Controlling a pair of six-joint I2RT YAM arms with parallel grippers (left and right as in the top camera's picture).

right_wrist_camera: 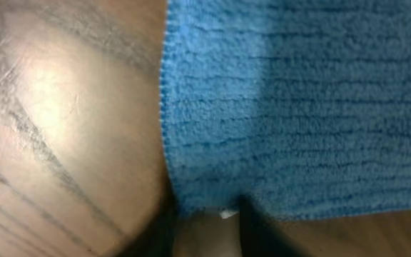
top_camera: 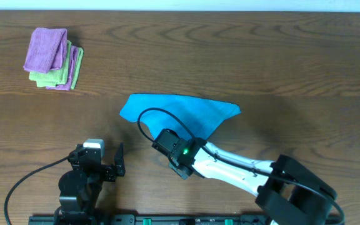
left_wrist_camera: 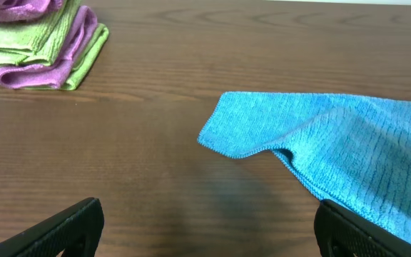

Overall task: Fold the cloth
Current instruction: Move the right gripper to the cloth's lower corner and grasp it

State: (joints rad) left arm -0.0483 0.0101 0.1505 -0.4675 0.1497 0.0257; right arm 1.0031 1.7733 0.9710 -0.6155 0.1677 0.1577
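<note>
A blue cloth [top_camera: 186, 112] lies on the wooden table, folded over into a rough triangle with its near edge raised. It also shows in the left wrist view [left_wrist_camera: 348, 150] and fills the right wrist view [right_wrist_camera: 298, 107]. My right gripper [top_camera: 163, 139] is at the cloth's near corner, and its fingers [right_wrist_camera: 209, 214] are shut on the cloth's hem, low over the table. My left gripper [top_camera: 116, 164] is open and empty, its two fingers wide apart [left_wrist_camera: 205, 235], left of and nearer than the cloth, touching nothing.
A stack of folded purple and green cloths [top_camera: 52, 50] sits at the far left of the table, also seen in the left wrist view [left_wrist_camera: 38, 43]. The right arm reaches in from the lower right [top_camera: 249, 175].
</note>
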